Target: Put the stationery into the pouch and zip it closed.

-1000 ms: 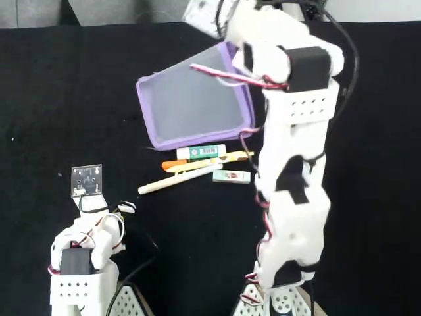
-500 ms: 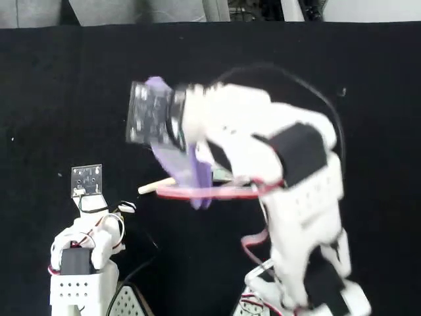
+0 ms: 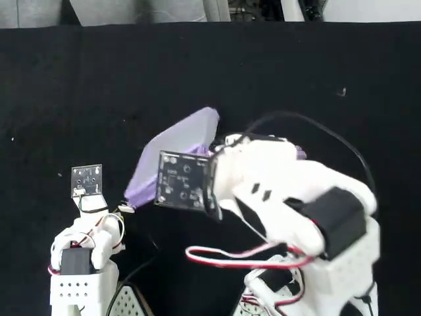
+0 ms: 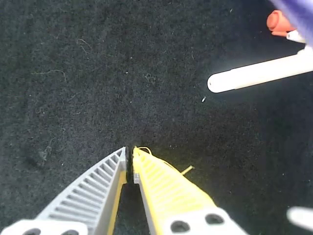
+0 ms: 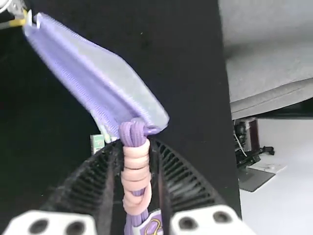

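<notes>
While the right gripper [image 5: 136, 147] was clamped on the cord pull [image 5: 133, 169], a pink-and-purple looped bit pinched between its jaws, the purple pouch [image 5: 93, 81] stuck out past the fingertips, tilted over the black table [image 5: 186, 58]. Zip open or closed: could not tell. A green-labelled item [image 5: 97, 143] peeked out just under the pouch, next to the gripper.

From the high view the pouch [image 3: 177, 141] sat mid-table, slanted, with its upper corner toward the far side and its lower corner down near the left arm [image 3: 82, 247]. Whether that low corner touched the table [image 3: 316, 72] could not be told. The right arm [image 3: 289, 204] was folded low over the near centre-right, and its camera board [image 3: 184, 181] covered part of the pouch.

The left gripper [image 4: 130, 157] was closed on nothing, its fingertips meeting just above the cloth. It was parked at the near left, apart from the stationery. A white pen [image 4: 259, 73] lay flat on the table [image 4: 98, 73] further out. An orange-capped item [image 4: 277, 22] lay beyond the pen, right by a purple pouch edge [image 4: 299, 12]. Both were outside the pouch.
</notes>
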